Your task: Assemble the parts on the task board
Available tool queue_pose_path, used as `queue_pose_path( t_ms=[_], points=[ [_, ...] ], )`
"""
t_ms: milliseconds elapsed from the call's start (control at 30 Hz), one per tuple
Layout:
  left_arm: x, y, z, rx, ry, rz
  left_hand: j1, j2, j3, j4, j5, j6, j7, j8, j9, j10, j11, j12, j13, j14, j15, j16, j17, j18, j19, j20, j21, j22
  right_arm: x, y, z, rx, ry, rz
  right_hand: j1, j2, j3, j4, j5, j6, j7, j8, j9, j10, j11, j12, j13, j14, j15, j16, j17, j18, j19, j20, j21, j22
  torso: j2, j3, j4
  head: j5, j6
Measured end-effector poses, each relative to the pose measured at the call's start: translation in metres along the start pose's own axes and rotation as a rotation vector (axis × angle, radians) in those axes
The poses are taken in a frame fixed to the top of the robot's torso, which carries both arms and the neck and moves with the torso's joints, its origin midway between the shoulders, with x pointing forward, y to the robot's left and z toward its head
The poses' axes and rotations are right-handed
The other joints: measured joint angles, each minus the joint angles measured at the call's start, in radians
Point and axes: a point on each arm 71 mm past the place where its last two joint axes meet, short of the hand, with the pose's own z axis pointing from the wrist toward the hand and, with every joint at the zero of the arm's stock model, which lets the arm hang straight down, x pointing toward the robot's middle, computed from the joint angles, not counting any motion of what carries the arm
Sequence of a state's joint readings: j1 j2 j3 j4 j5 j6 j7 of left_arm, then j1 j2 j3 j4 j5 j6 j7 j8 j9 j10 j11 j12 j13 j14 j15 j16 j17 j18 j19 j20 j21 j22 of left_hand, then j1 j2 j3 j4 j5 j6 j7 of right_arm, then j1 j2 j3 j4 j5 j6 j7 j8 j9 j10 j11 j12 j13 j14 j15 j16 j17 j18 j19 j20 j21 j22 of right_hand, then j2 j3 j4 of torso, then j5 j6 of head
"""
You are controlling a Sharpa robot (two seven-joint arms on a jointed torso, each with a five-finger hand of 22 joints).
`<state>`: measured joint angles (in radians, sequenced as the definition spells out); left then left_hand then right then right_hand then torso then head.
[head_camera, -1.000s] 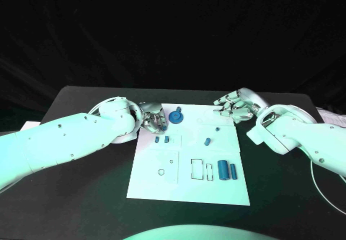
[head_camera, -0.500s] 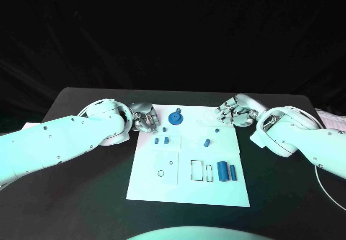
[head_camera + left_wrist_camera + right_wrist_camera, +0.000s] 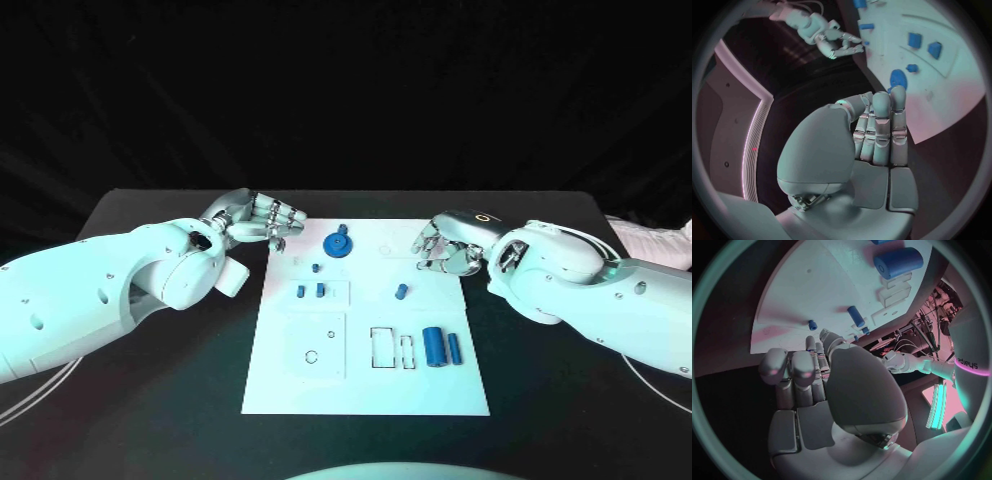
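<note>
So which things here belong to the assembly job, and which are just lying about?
Job:
task board
blue gear
two blue cylinders
small blue pieces
left hand
right hand

Lying about:
white sheets at table's right edge

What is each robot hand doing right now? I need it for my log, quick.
Left robot hand: open, holds nothing, beside the task board.
Right robot hand: fingers curled in, holds nothing.

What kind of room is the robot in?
Probably a robot test lab. A white task board with small blue parts lies on a black table, dark curtains hang behind, and a robot hand moves at each side.
</note>
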<state>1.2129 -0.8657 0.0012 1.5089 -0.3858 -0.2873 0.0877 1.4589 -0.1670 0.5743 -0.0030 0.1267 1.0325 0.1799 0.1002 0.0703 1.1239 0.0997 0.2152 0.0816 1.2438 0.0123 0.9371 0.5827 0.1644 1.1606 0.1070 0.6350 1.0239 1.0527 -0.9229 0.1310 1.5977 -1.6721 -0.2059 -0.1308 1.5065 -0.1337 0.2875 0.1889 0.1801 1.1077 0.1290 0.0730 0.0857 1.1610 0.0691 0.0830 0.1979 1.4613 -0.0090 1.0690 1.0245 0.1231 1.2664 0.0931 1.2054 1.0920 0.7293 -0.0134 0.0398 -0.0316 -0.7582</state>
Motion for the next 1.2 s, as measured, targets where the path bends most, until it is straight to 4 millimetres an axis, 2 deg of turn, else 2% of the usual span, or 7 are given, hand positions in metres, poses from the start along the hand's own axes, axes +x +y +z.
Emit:
queue_pose_path(
  t_ms=[200, 367, 533, 833, 967, 1167, 1200],
  points=[
    [-0.002, -0.001, -0.005, 0.035, -0.060, -0.249, 0.000, 0.000, -0.001, -0.006, 0.000, 0.000, 0.000, 0.003, 0.000, 0.000, 0.000, 0.005, 0.001, -0.003, -0.003, 0.000, -0.005, 0.000, -0.007, 0.000, 0.000, 0.000, 0.003, 0.005, 0.001, -0.007, 0.018, -0.075, -0.008, -0.007, 0.011, 0.003, -0.004, 0.000, 0.000, -0.004, -0.001, 0.000, 0.000, -0.012, -0.021, 0.004, -0.004, 0.000, 0.000, 0.000, 0.003, -0.003, 0.000, 0.002, 0.000, 0.0001, 0.0009, -0.004, 0.003],
    [-0.003, -0.001, -0.007, 0.047, -0.090, -0.336, 0.000, 0.000, -0.002, -0.013, 0.000, 0.000, 0.000, 0.003, 0.000, 0.000, 0.000, 0.005, 0.001, -0.003, -0.003, -0.001, -0.007, -0.001, -0.007, 0.000, 0.000, 0.001, 0.004, 0.007, 0.003, -0.006, 0.028, -0.113, -0.013, -0.013, 0.018, 0.001, -0.008, 0.000, 0.000, -0.004, -0.001, -0.010, 0.002, -0.016, -0.036, 0.004, -0.004, 0.000, -0.002, 0.000, 0.003, -0.003, 0.000, 0.002, 0.001, 0.0005, 0.0005, -0.003, 0.005],
    [-0.005, -0.001, -0.009, 0.063, -0.116, -0.373, 0.005, 0.005, 0.000, -0.020, 0.000, 0.000, 0.000, 0.003, -0.001, -0.007, 0.007, 0.010, 0.002, -0.007, 0.000, -0.005, -0.011, -0.001, -0.010, -0.003, 0.000, 0.005, 0.006, 0.009, 0.004, -0.003, 0.039, -0.141, -0.017, -0.017, 0.025, 0.000, -0.016, 0.003, -0.003, -0.004, -0.002, -0.015, 0.007, -0.016, -0.048, 0.004, -0.004, 0.000, -0.004, 0.000, 0.003, -0.003, 0.000, 0.001, 0.001, 0.0006, 0.0004, -0.006, 0.005],
    [-0.007, -0.003, -0.011, 0.088, -0.144, -0.400, 0.005, 0.005, 0.001, -0.026, 0.000, 0.000, 0.000, 0.003, -0.001, -0.008, 0.007, 0.016, 0.002, -0.010, -0.003, -0.005, -0.012, -0.001, -0.010, -0.003, 0.000, 0.007, 0.012, 0.008, 0.007, 0.014, 0.065, -0.171, -0.016, -0.016, 0.082, -0.018, -0.061, 0.016, -0.002, -0.004, -0.002, -0.016, 0.006, -0.016, -0.082, 0.004, -0.004, 0.003, -0.007, 0.000, 0.003, -0.003, 0.000, 0.004, 0.001, 0.0003, 0.0004, -0.010, 0.000],
    [-0.007, -0.003, -0.012, 0.095, -0.152, -0.404, 0.002, 0.008, 0.001, -0.026, 0.000, 0.000, 0.000, 0.008, -0.001, -0.008, 0.007, 0.016, 0.002, -0.010, -0.003, -0.005, -0.013, -0.001, -0.014, 0.000, 0.000, 0.008, 0.013, 0.009, 0.008, 0.015, 0.073, -0.179, -0.007, -0.007, 0.105, -0.028, -0.066, 0.032, -0.007, -0.004, -0.001, 0.002, 0.000, -0.010, -0.090, 0.004, -0.004, 0.004, -0.007, 0.000, 0.003, -0.003, 0.003, 0.008, 0.001, 0.0004, 0.0004, -0.011, -0.004],
    [-0.009, -0.003, -0.013, 0.102, -0.164, -0.406, 0.001, 0.009, -0.002, -0.029, 0.000, 0.000, 0.000, 0.008, -0.001, -0.008, 0.007, 0.021, 0.003, -0.010, -0.003, -0.005, -0.014, -0.001, -0.014, 0.000, 0.000, 0.009, 0.012, 0.011, 0.009, 0.017, 0.080, -0.190, -0.007, -0.007, 0.126, -0.043, -0.074, 0.053, -0.011, 0.003, 0.004, 0.029, -0.007, 0.000, -0.098, 0.004, -0.004, 0.014, -0.002, 0.000, 0.003, -0.003, 0.013, 0.019, 0.001, 0.0004, -0.0005, -0.016, -0.009],
    [-0.009, -0.003, -0.013, 0.103, -0.165, -0.406, 0.001, 0.009, -0.002, -0.029, 0.000, 0.000, 0.000, 0.008, -0.001, -0.008, 0.007, 0.021, 0.003, -0.010, -0.003, -0.005, -0.014, -0.001, -0.014, 0.000, 0.000, 0.009, 0.012, 0.011, 0.010, 0.018, 0.081, -0.192, -0.007, -0.007, 0.127, -0.044, -0.076, 0.053, -0.011, 0.003, 0.005, 0.032, -0.004, 0.000, -0.099, 0.004, -0.004, 0.016, -0.001, 0.000, 0.003, -0.003, 0.013, 0.020, 0.001, 0.0004, -0.0007, -0.017, -0.009]
  ],
)
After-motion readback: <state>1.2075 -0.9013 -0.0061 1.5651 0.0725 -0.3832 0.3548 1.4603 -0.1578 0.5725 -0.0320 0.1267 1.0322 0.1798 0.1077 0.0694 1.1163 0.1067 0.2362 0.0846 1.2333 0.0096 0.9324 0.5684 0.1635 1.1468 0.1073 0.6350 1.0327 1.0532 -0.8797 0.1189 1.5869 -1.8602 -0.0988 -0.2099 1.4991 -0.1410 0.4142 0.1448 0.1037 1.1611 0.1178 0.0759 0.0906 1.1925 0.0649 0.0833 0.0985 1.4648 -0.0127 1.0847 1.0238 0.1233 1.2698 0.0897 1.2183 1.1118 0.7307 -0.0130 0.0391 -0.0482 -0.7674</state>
